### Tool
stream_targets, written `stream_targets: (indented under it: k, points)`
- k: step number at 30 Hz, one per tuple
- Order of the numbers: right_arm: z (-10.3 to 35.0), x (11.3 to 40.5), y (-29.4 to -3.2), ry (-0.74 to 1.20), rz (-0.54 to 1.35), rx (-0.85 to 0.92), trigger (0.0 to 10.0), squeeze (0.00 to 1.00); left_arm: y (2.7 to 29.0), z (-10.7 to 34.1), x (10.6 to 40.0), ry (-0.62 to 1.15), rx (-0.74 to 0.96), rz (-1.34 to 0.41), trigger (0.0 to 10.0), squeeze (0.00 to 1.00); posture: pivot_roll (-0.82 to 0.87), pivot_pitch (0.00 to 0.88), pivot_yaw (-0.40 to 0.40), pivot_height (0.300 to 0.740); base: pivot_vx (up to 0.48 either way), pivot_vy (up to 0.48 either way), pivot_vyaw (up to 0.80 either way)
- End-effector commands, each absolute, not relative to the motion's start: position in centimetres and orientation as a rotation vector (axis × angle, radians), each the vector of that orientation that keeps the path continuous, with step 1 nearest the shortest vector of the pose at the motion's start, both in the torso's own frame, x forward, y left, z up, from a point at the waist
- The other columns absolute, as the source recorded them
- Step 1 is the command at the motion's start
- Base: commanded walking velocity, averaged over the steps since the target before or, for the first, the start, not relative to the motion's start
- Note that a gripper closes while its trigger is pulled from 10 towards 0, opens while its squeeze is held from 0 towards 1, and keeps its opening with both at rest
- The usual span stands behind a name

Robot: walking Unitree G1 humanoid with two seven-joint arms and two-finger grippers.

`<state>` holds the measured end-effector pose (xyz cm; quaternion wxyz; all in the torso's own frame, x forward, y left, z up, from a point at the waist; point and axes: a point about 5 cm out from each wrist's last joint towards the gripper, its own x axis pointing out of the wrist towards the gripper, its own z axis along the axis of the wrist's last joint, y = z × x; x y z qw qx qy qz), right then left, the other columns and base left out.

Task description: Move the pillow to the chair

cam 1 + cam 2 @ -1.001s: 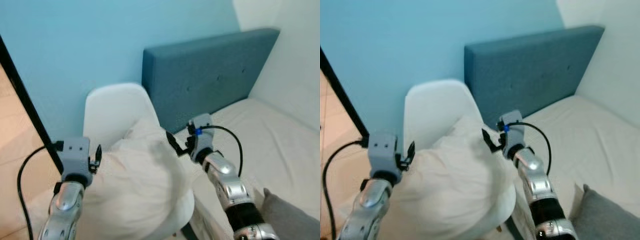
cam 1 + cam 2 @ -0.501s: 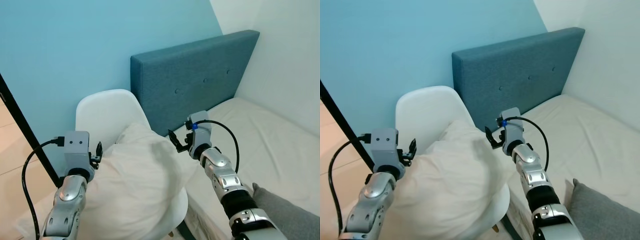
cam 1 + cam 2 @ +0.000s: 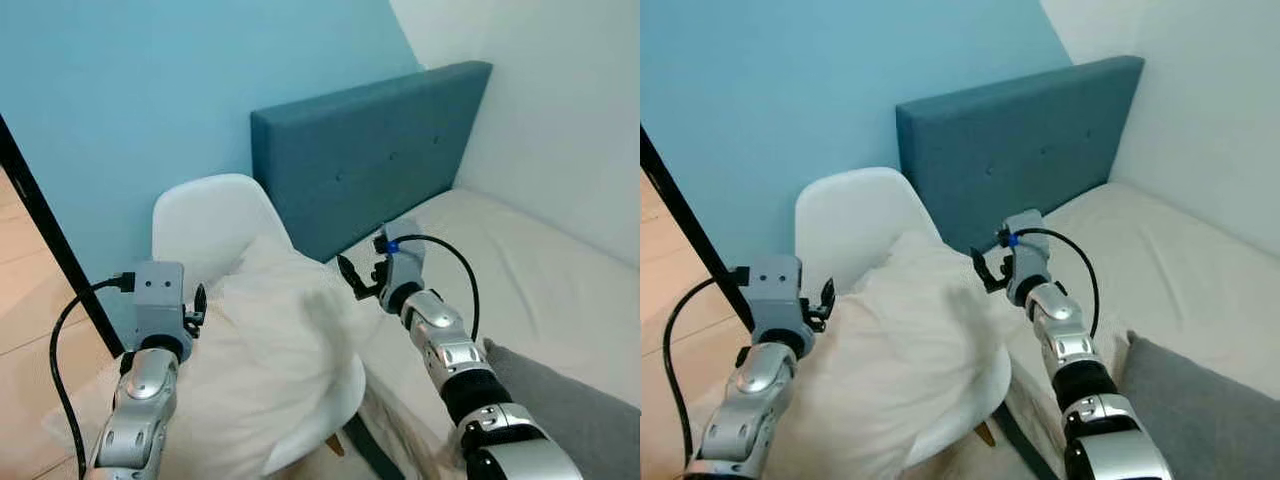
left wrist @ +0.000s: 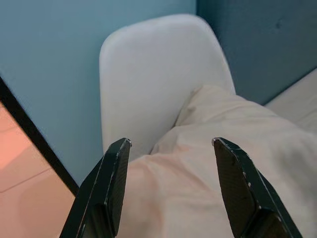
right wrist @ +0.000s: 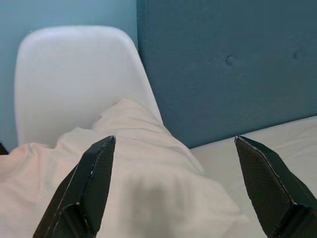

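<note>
Cream pillow (image 3: 265,360) on white chair (image 3: 205,225); both tools spread.

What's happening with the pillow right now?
Both grippers open, left gripper and right gripper flanking pillow. Pillow on white chair. Nothing blocking.

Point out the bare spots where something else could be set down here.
The cream mattress lies bare between the teal upholstered headboard and the grey cushion. The white plastic chair is crowded: the cream pillow covers its seat, with the left gripper and right gripper flanking it.
</note>
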<state>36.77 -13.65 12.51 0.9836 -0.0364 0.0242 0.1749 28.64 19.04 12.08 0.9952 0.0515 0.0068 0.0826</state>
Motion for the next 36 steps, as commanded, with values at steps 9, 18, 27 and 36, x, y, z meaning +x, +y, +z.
stream_targets:
  k: [9,18,27,36]
  points:
    - [12.85,37.18,-13.61,0.026,0.351,-0.065,10.0,0.00,19.07,11.93,28.74,0.018,0.123,0.167,10.0,0.00,-0.05,0.000,-0.068,0.740,-0.372,0.000,0.00]
    - [12.65,37.22,-13.69,0.038,0.339,-0.078,10.0,0.00,19.01,11.86,28.71,0.019,0.124,0.160,10.0,0.00,-0.05,0.000,-0.067,0.740,-0.372,0.000,-0.33]
    - [12.31,37.23,-13.93,0.055,0.320,-0.063,10.0,0.00,18.82,11.76,28.65,0.019,0.116,0.151,10.0,0.00,-0.05,0.000,-0.069,0.740,-0.328,0.000,-0.73]
    - [12.14,37.22,-14.18,0.059,0.298,-0.054,10.0,0.00,18.70,11.78,28.57,0.008,0.100,0.134,10.0,0.00,-0.06,0.000,-0.069,0.740,-0.230,0.000,-0.73]
